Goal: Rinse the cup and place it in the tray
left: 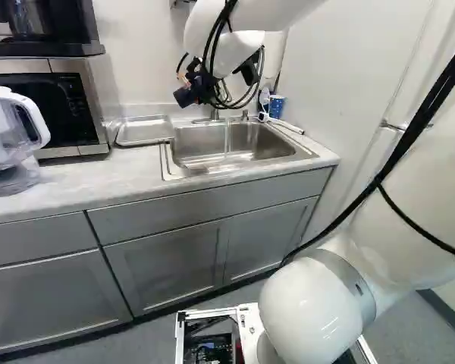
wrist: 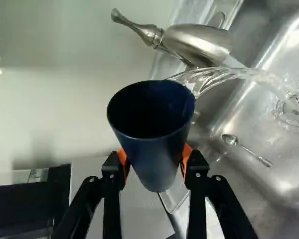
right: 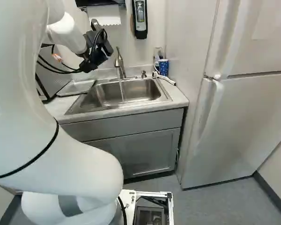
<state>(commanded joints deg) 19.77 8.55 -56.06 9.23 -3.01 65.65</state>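
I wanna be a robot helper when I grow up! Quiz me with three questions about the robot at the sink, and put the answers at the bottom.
1. True or false: the gripper is holding a dark blue cup.
2. Fill in the missing word: a small metal ___ lies in the sink.
3. Pick one. The faucet is:
a) turned off
b) running water

Key:
1. True
2. spoon
3. b
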